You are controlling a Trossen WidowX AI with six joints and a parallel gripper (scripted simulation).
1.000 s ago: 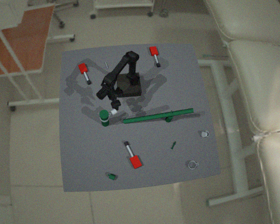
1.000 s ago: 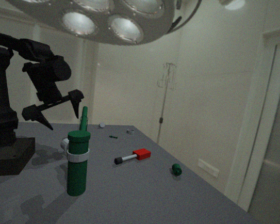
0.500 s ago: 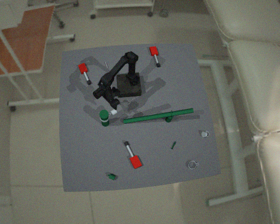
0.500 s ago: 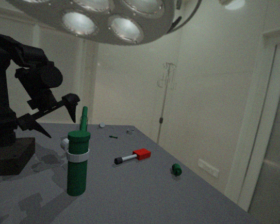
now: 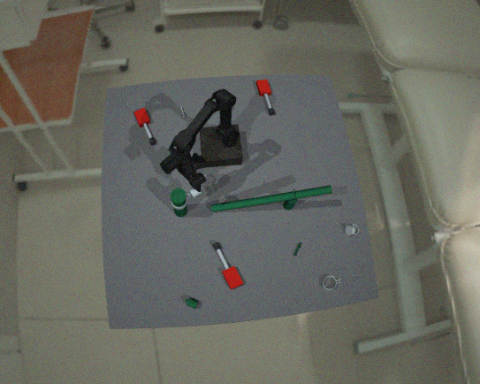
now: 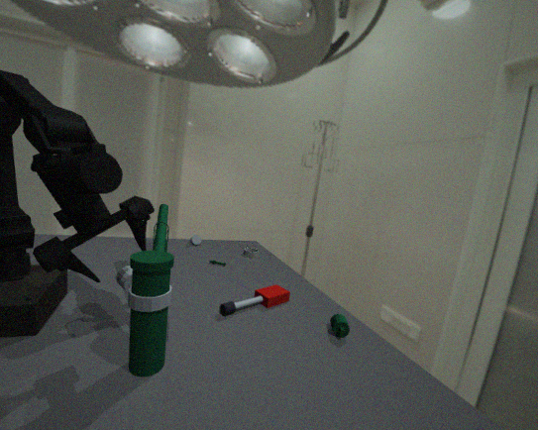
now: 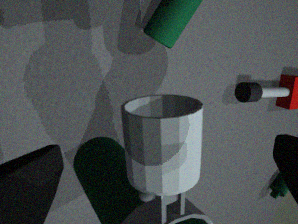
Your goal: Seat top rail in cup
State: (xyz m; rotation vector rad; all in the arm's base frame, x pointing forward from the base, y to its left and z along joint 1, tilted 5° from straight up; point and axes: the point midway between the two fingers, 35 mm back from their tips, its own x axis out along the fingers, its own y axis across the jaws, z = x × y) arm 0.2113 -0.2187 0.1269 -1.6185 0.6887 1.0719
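Counted on the surface [image 5: 152,283] [image 6: 240,376] [image 7: 225,45]: three red-headed tools [image 5: 233,278] [image 5: 141,117] [image 5: 263,88] [image 6: 272,296] [image 7: 287,92]; one green rail [image 5: 249,202] [image 6: 161,238] [image 7: 172,21]; one big post [image 5: 179,195] [image 6: 148,337] [image 7: 102,172]; two white cups. Two white rings noted, one fitted band [image 5: 179,208] [image 6: 151,300], one loose ring [image 5: 324,284] [image 6: 250,253]. Two small loose green pieces [image 5: 298,249] [image 5: 192,303] [image 6: 217,263] [image 6: 339,325] and one thin pale pin [image 5: 183,111] tallied.

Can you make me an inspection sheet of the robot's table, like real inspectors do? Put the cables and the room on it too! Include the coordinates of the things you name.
Surface: grey table top [image 5: 139,265] [image 6: 260,376], shadows across it.
Rail: green rail [image 5: 258,201] [image 6: 161,233] [image 7: 172,22], its near end outside the cup.
Cup: white cup [image 5: 194,193] [image 6: 125,277] [image 7: 165,150], beside the big post, mouth uncovered.
Big post: green post [image 5: 179,203] [image 6: 148,337], upright, white band [image 5: 179,208] [image 6: 150,300] around it.
Clutter: three red-headed tools; small green pieces; a loose ring [image 5: 330,282].
Hand: black hand [image 6: 121,265], open around the cup, holding nothing.
Cables: nothing seen on the table.
Surroundings: big lamp [image 6: 195,64] overhead, pale padded furniture [image 5: 453,133], wheeled frames.
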